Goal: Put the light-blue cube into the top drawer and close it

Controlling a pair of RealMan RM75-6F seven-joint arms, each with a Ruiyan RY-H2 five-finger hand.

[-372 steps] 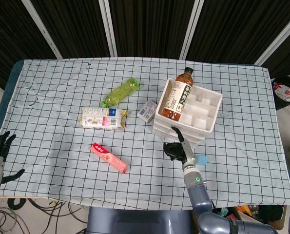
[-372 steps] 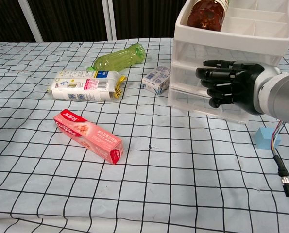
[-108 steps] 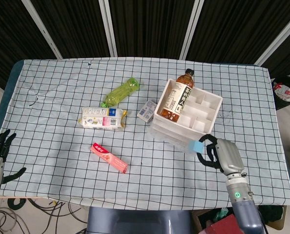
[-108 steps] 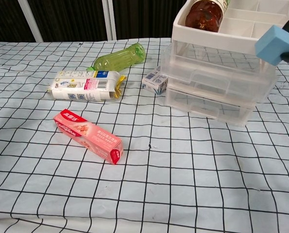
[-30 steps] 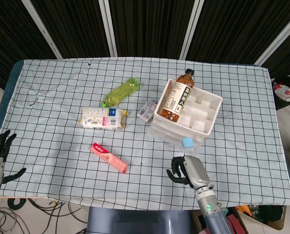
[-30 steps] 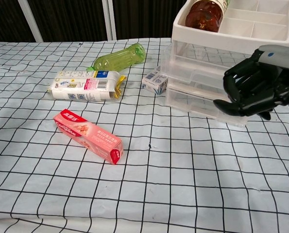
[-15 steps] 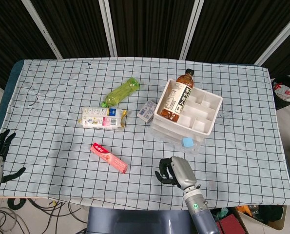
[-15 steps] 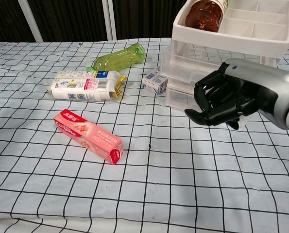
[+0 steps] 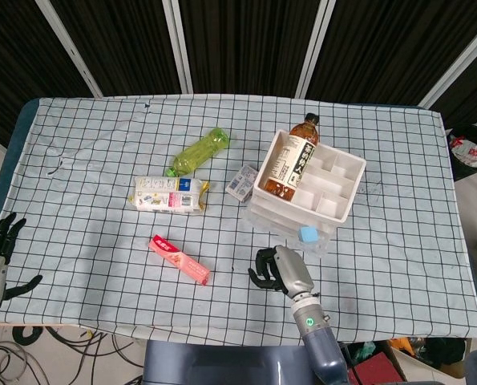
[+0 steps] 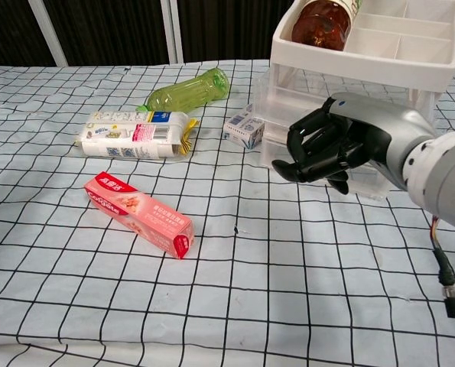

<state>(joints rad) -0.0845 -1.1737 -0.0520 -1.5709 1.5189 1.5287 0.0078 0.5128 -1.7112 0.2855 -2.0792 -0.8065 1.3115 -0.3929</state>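
Print shows on the pink box [image 10: 140, 215], carton [image 10: 132, 135] and bottle [image 9: 289, 165] labels, some of it legible.

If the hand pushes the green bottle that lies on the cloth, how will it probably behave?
The green bottle lies on its side and is round, so it would likely roll. It looks empty and thin-walled, so probably light and easy to dent.
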